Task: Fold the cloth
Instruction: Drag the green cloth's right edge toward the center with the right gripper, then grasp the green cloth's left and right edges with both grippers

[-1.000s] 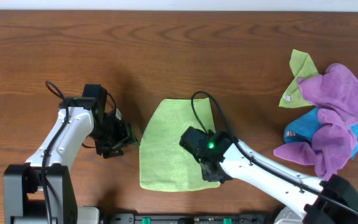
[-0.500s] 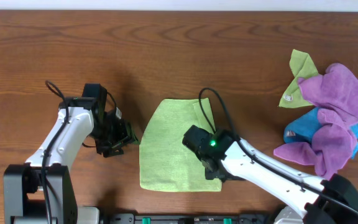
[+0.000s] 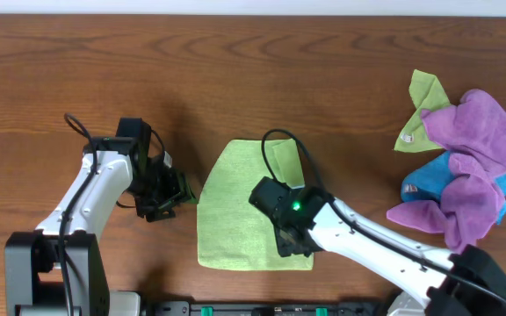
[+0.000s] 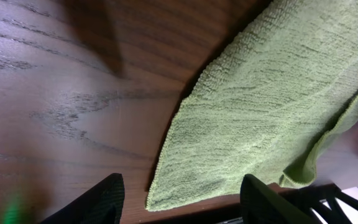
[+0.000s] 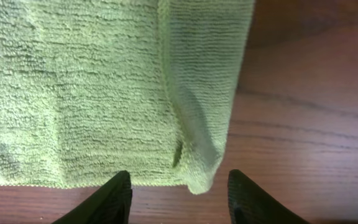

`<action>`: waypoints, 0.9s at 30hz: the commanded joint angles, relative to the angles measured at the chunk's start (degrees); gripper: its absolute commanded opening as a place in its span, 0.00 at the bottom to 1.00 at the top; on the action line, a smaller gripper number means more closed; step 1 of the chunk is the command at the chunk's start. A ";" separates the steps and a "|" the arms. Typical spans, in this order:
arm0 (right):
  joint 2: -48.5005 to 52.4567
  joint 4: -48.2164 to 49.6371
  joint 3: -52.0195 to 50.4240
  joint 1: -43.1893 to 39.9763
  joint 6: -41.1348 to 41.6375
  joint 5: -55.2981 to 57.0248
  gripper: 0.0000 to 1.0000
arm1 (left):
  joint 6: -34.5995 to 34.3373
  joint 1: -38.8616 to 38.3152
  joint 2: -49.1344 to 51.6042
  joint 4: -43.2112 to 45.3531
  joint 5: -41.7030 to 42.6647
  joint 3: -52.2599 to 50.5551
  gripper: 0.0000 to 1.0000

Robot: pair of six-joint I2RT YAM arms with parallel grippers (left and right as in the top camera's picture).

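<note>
The cloth lies flat on the wooden worktop. It is a lime-green towel with a fine looped pile, and a narrow strip is folded over along its right edge. My left end effector sits just beside the cloth's left edge, released, fingers spread with nothing between them. My right end effector hangs above the cloth's near right corner, also released and gripping nothing. A heap of purple cloths lies well apart to the cloth's right.

No readable text, labels or numbers anywhere.
</note>
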 commanded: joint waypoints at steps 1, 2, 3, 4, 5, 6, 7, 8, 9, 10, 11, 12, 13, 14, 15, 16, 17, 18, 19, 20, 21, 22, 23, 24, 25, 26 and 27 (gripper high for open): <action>2.97 0.68 0.44 0.52 -1.27 -0.13 0.47 | 1.05 0.22 -0.35 -0.28 0.61 1.01 0.61; 3.78 0.74 0.46 0.52 -1.27 -0.07 0.46 | 1.05 0.22 -0.35 -0.28 0.63 1.01 0.61; 4.66 0.72 0.44 0.52 -1.27 0.26 0.44 | 1.05 0.22 -0.35 -0.28 0.63 1.01 0.61; 5.31 0.70 0.46 0.48 -1.27 0.72 0.41 | 1.05 0.22 -0.35 -0.31 0.66 1.01 0.61; 5.79 0.66 0.46 0.48 -1.25 1.22 0.36 | 1.05 0.22 -0.35 -0.31 0.70 1.01 0.61; 5.86 0.48 0.46 0.48 -1.20 1.79 0.27 | 1.05 0.22 -0.35 -0.31 0.87 1.01 0.61; 5.86 0.24 0.46 0.39 -0.94 2.43 0.17 | 1.05 0.22 -0.35 -0.31 1.03 1.01 0.61; 5.62 -0.72 0.55 0.28 0.68 3.69 0.04 | 1.05 0.22 -0.35 -0.31 1.03 1.01 0.61; 5.31 -2.67 0.57 -0.11 3.28 5.57 0.01 | 1.05 0.22 -0.35 -0.31 1.03 1.01 0.61; 4.98 -4.09 0.57 -0.39 4.83 6.64 0.01 | 1.05 0.22 -0.35 -0.31 1.03 1.01 0.61; 4.63 -6.38 0.57 -0.90 7.26 8.11 0.01 | 1.05 0.22 -0.35 -0.31 1.03 1.01 0.61; 4.24 -8.83 0.57 -1.49 9.75 9.44 0.01 | 1.05 0.22 -0.35 -0.33 1.03 1.01 0.61; 4.04 -10.75 0.57 -1.97 11.80 10.19 0.01 | 1.05 0.22 -0.35 -0.33 1.03 1.01 0.61; 3.82 -12.74 0.57 -2.64 13.75 10.43 0.02 | 1.05 0.22 -0.35 -0.31 1.03 1.01 0.61; 3.80 -13.88 0.57 -3.30 14.51 10.34 0.08 | 1.05 0.22 -0.35 -0.31 1.05 1.01 0.61; 3.80 -14.32 0.57 -3.82 14.49 9.75 0.25 | 1.05 0.22 -0.35 -0.31 1.03 1.01 0.61; 3.80 -14.53 0.57 -4.42 14.49 9.03 0.44 | 1.05 0.22 -0.35 -0.31 1.05 1.01 0.61; 3.80 -14.51 0.55 -4.90 14.49 8.61 0.50 | 1.05 0.22 -0.35 -0.31 1.03 1.01 0.61; 3.80 -14.47 0.55 -5.18 14.51 8.41 0.55 | 1.05 0.22 -0.35 -0.31 1.03 1.01 0.61; 3.80 -14.49 0.55 -5.42 14.75 8.41 0.59 | 1.05 0.22 -0.35 -0.31 1.03 1.01 0.61; 3.80 -14.53 0.55 -5.86 14.80 8.46 0.63 | 1.05 0.22 -0.35 -0.31 1.03 1.01 0.61; 3.80 -14.53 0.55 -6.38 14.75 8.44 0.64 | 1.05 0.22 -0.35 -0.31 1.05 1.01 0.61; 3.80 -14.60 0.57 -6.88 14.71 8.41 0.64 | 1.07 0.22 -0.35 -0.33 1.05 1.01 0.61; 3.80 -14.84 0.55 -7.21 14.71 8.24 0.66 | 1.05 0.22 -0.35 -0.42 1.05 1.01 0.61; 3.78 -14.82 0.55 -7.50 14.64 7.69 0.69 | 1.05 0.22 -0.35 -0.63 1.05 1.01 0.61; 3.72 -14.49 0.57 -7.87 14.05 6.43 0.71 | 1.05 0.22 -0.35 -1.16 1.14 1.01 0.61; 3.56 -13.86 0.55 -8.13 12.61 4.92 0.72 | 1.09 0.24 -0.35 -1.62 1.51 1.01 0.62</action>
